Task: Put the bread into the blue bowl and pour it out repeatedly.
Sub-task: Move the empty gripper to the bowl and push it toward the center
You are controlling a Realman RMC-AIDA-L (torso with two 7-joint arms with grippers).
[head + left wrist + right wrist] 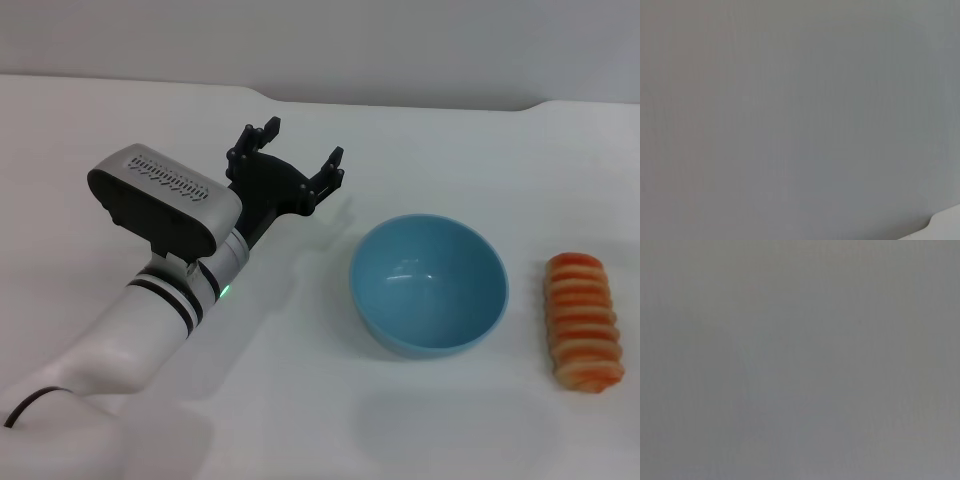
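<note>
The blue bowl stands upright and empty on the white table, right of centre in the head view. The bread, an orange-red ridged loaf with cream stripes, lies on the table to the right of the bowl, apart from it. My left gripper hovers to the left of and behind the bowl, open, with nothing between its black fingers. The right gripper is out of view. The right wrist view shows only a plain grey surface.
The white table stretches across the head view, its far edge meeting a grey wall. My left arm reaches in from the lower left. A small white corner shows in the left wrist view.
</note>
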